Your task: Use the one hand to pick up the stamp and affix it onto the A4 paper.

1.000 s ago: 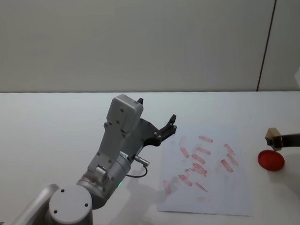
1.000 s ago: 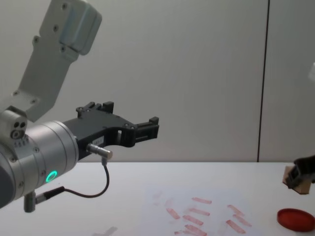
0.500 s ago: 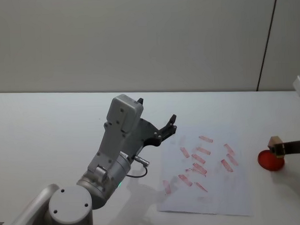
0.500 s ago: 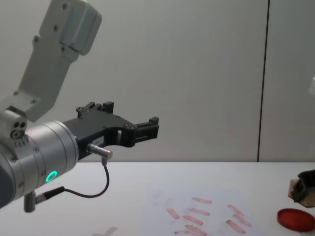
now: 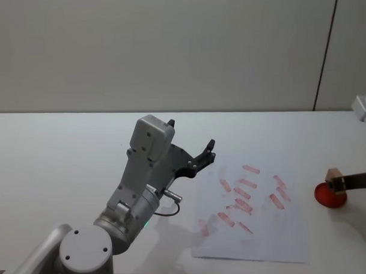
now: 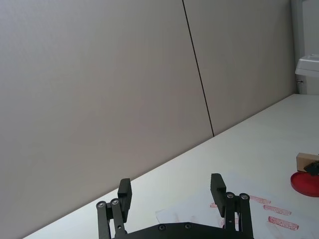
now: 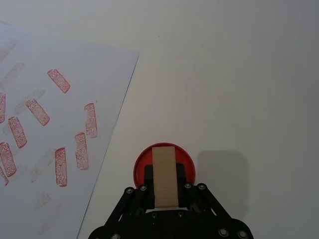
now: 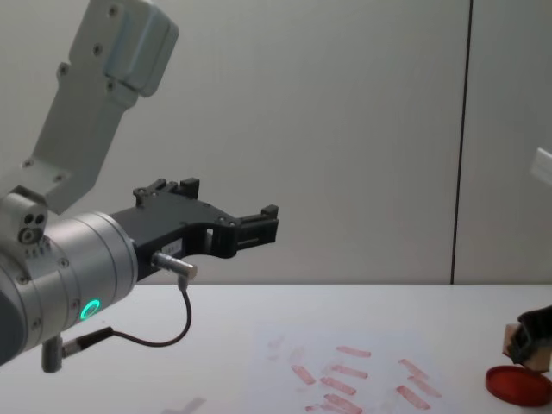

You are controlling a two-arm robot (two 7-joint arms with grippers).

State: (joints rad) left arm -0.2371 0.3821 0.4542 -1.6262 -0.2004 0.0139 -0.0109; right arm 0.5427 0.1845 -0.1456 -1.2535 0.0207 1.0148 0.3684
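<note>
The stamp (image 5: pixel 335 174), a small tan wooden block, is clamped in my right gripper (image 5: pixel 340 182), which reaches in from the right edge and is shut on it. The stamp (image 7: pixel 165 174) hangs directly over the round red ink pad (image 7: pixel 141 168), very close to it; whether they touch is unclear. In the chest view the stamp (image 8: pixel 523 343) sits just above the pad (image 8: pixel 517 386). The A4 paper (image 5: pixel 265 242), white with several pinkish-red prints, lies left of the pad. My left gripper (image 5: pixel 203 157) is raised over the table beside the paper's left edge, open and empty.
The red ink pad (image 5: pixel 330 195) rests on the white table just right of the paper's edge (image 7: pixel 107 139). My left arm (image 5: pixel 145 174) stands tall over the table's left front. A grey wall runs behind the table.
My right gripper has lowered the stamp from above the red pad down close onto it. The left arm has not moved.
</note>
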